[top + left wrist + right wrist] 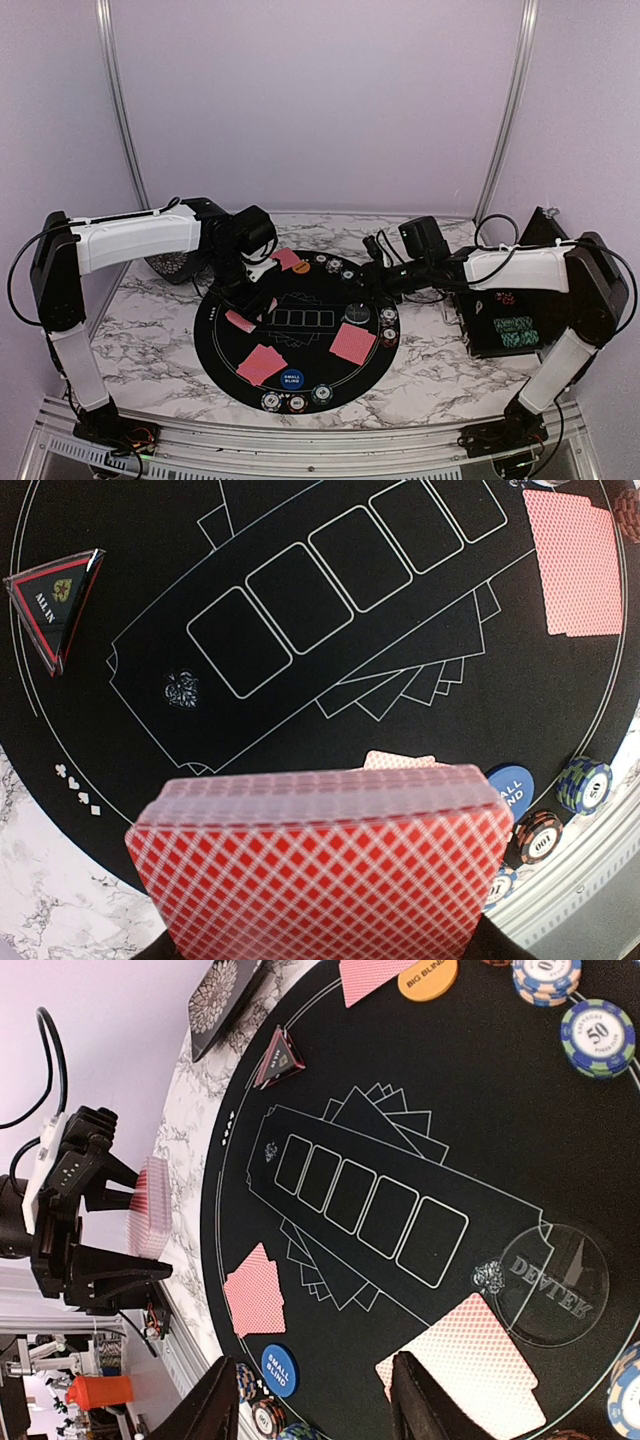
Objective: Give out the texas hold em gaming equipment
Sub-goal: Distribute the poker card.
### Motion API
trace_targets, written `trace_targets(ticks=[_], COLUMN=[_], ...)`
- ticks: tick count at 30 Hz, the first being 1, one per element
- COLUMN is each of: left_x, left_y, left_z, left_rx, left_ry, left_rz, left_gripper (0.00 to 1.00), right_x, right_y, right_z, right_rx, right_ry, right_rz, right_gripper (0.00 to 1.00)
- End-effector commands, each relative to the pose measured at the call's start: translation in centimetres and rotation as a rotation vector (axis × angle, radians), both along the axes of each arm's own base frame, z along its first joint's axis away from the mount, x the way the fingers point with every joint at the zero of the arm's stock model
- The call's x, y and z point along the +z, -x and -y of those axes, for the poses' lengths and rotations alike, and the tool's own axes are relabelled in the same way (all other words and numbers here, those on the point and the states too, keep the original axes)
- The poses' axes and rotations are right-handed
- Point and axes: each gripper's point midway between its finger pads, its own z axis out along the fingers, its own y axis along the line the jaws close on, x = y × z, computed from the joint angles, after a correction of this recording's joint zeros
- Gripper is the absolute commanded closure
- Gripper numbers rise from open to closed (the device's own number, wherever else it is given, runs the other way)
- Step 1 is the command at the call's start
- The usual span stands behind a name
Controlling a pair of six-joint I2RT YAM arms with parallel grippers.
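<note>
My left gripper (320,925) is shut on a thick deck of red-backed playing cards (320,860), held over the near-left rim of the round black mat (300,300); the deck hides its fingertips. Across the mat, my right gripper (320,1405) hangs open and empty above a dealt card pair (480,1360). A second pair (255,1290) lies by the blue small-blind button (278,1370), and more cards (288,259) sit beside the orange big-blind button (301,267). The black triangular marker (55,595) rests on the mat's left side. Striped chips (297,403) stand at the near rim.
A clear round dealer disc (553,1280) lies on the mat's right side, with chips (388,325) beside it and more (334,266) at the far rim. The black chip case (510,325) stands open on the right. A patterned black box (175,265) sits at the far left.
</note>
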Motion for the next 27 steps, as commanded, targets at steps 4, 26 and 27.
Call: trace_targets(ticks=[4,26,27], left_x=[1.9,2.5,2.5], left_y=[-0.3,-0.3,-0.2], left_z=[0.1,0.5,0.6], left_rx=[-0.003,-0.011,-0.013], left_ry=[0.037,0.058,0.059], left_rz=[0.035,0.036,0.037], left_gripper=[0.43,0.43,0.43], right_x=[1.8,2.2,2.1], right_y=[-0.4,0.8,0.7], right_z=[-1.5,-11.3,-11.5], right_rx=[0.022,0.219,0.22], right_ry=[-0.081,-0.347,-0.348], right_rz=[0.027,-0.141,-0.145], right_gripper=[0.5,0.43,0.43])
